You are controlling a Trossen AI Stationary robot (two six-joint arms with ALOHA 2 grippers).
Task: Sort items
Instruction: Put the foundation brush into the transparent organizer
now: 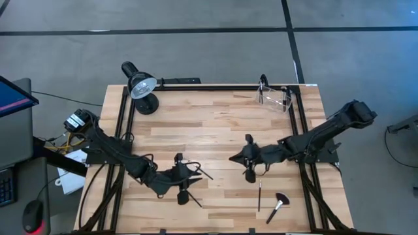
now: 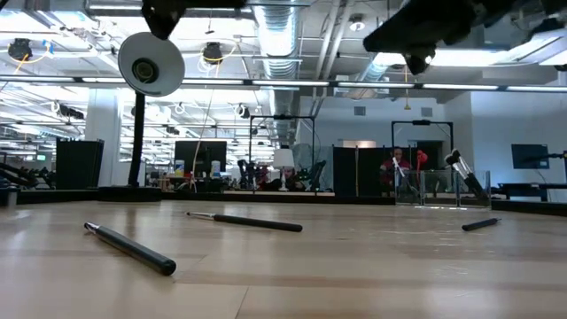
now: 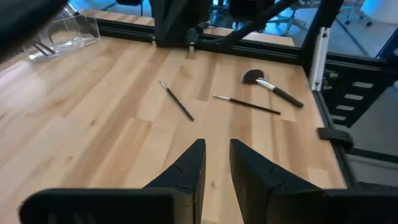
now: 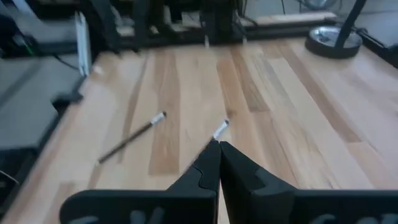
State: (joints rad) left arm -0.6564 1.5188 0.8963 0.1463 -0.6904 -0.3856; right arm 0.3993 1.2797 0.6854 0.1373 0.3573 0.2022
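- I see a black desk lamp (image 1: pixel 139 87) and clear container (image 1: pixel 274 96) at the table's far edge.
- Brushes: a fan brush (image 1: pixel 278 205) beside a slim dark one (image 1: pixel 259 195), front right.
- Left gripper (image 3: pixel 216 163) hovers with a narrow gap between its fingers, grasping nothing; right gripper (image 4: pixel 218 157) is clenched.

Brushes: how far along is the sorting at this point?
Early on. Done: at least one brush stands in the clear container. In hand: nothing that shows; the left claw is open above the table, the right claw is shut above it. Left: the fan brush, a slim brush beside it, and two more by the left claw lie loose.
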